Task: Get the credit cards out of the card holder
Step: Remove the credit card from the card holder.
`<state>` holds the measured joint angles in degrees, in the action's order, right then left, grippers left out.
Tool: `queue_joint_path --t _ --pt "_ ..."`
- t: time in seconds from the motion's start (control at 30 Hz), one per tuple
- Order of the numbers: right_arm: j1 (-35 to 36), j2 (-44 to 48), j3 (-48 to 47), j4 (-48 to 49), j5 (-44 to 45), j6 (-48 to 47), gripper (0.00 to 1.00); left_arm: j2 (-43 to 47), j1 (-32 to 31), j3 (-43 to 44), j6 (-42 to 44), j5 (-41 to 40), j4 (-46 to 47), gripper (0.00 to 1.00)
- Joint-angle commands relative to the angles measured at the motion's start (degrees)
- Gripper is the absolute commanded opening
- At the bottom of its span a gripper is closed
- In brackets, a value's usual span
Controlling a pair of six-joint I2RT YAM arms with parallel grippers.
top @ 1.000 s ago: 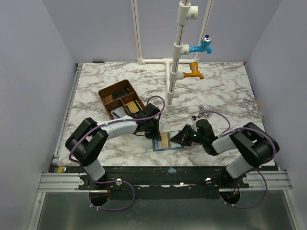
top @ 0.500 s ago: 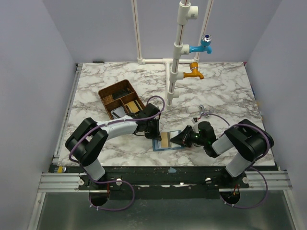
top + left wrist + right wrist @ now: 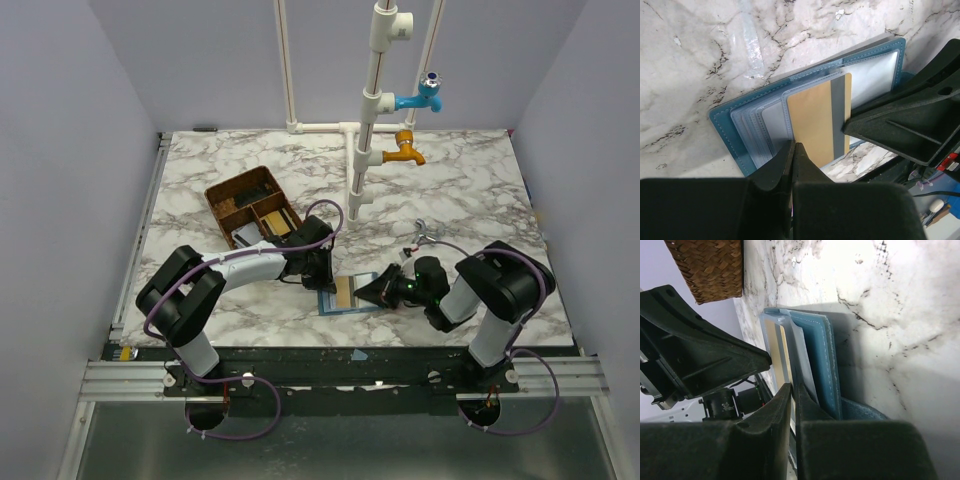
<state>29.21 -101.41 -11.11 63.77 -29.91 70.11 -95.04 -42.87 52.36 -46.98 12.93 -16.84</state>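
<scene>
Marbled white counter (image 3: 480, 190) filled the enclosure, with pale walls on three sides. At the back stood a white pipe frame (image 3: 365, 130) carrying a blue tap (image 3: 428, 95) and an orange tap (image 3: 405, 150). A brown woven divided tray (image 3: 252, 205) sat towards the rear left, apart from your work.

The blue stitched card holder (image 3: 328, 305) lay open and flat near the front edge of the counter, between your two arms. You had the left gripper (image 3: 792, 150) closed tight, its fingers pressed together. Its tips were down at the near edge of the holder, where the clear plastic sleeves (image 3: 752, 130) fanned out.

A tan credit card (image 3: 812, 120) with a dark grey stripe lay on the holder's face among those sleeves. How far out of its sleeve it was could not be judged.

Your right gripper (image 3: 791, 389) sat low on the opposite side, its jaws drawn to a thin slit. In its own wrist view the card's edge ran towards that slit. Whether you had the card clamped, I could not tell. In the left wrist view, the right gripper's tip touched the striped end of the card. The two grippers faced each other over the holder, near but not touching.
</scene>
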Motion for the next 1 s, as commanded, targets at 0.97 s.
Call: queue_joint_path --t 0.97 --pt "-2.5 -4.3 -0.9 4.9 -3.5 0.8 0.17 -4.2 1.3 -4.5 2.2 -7.2 -5.9 0.00"
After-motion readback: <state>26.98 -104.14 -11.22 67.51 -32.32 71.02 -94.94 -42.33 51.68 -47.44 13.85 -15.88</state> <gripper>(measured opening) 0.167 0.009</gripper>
